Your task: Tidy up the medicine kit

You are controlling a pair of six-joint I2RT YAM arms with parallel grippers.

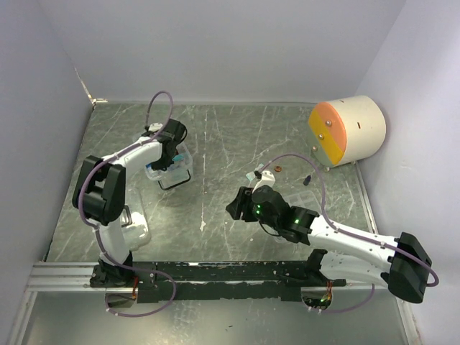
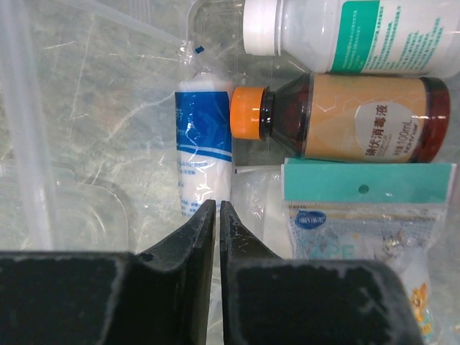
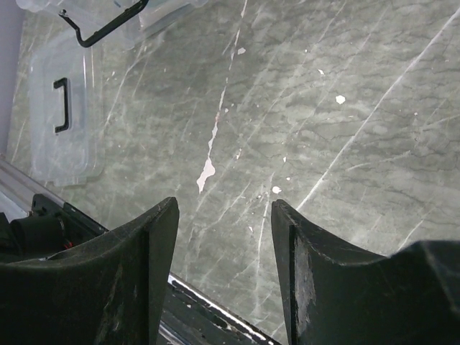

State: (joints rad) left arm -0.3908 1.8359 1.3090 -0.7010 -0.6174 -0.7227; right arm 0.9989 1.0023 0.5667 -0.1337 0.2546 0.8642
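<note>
Black fingers of the left gripper [image 2: 217,210] stand pressed almost together, with only a hairline slit between them and nothing caught in it. We see them hanging just over the contents of the medicine kit [image 1: 183,164]. Right past the fingertips lies a blue-and-white wrapped roll [image 2: 205,154]. Beside it a brown bottle [image 2: 359,118] lies on its side, its orange cap [image 2: 244,111] up against the roll. A white bottle [image 2: 345,32] with a teal label lies above the brown one in the wrist view, and a clear packet [image 2: 370,215] with a teal header lies below it. From the top camera we place the kit, open, on the left half of the desk [image 3: 323,144], with the left arm bent over it. Its black wire latch [image 3: 108,27] is swung out on the near side. The clear lid [image 3: 75,129] with its black handle [image 3: 61,106] lies flat on the desk, apart from the box and nearer the arm bases. The right gripper [image 3: 224,215] is half open and empty over bare desk near the middle. Just beyond it we make out a few small things [image 1: 270,171], too small to name. A cream-and-orange cylinder [image 1: 350,131] sits in the far right corner, by the wall.
</note>
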